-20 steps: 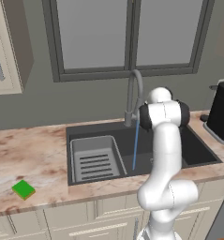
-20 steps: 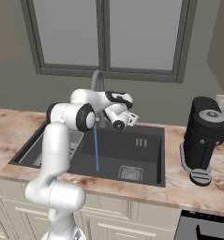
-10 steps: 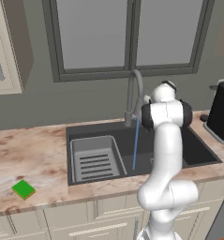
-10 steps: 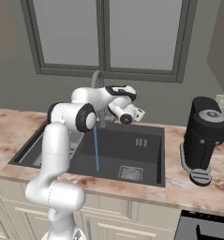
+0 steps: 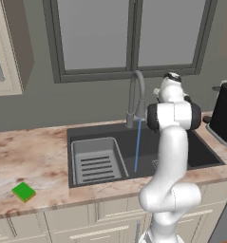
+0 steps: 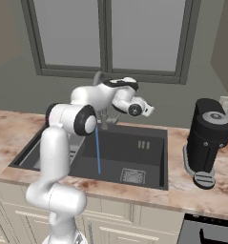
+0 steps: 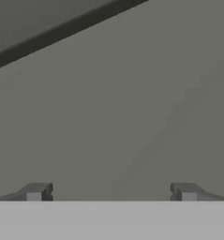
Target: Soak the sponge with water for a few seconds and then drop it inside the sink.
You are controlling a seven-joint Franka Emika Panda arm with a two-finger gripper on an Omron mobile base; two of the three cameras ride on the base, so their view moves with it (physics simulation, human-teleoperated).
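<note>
End effector [image 6: 149,109] now swung up and right of the faucet [image 5: 136,97], fingers apart, empty. Water [image 5: 137,144] running into sink [image 5: 200,156]. Sponge [image 5: 23,191] untouched, lower-left counter [image 5: 29,156]; pickup pending.

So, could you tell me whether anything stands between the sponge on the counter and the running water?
Partly: the ribbed rack sits in the sink between the sponge and the water. It is low, so a lifted sponge should clear it.
</note>
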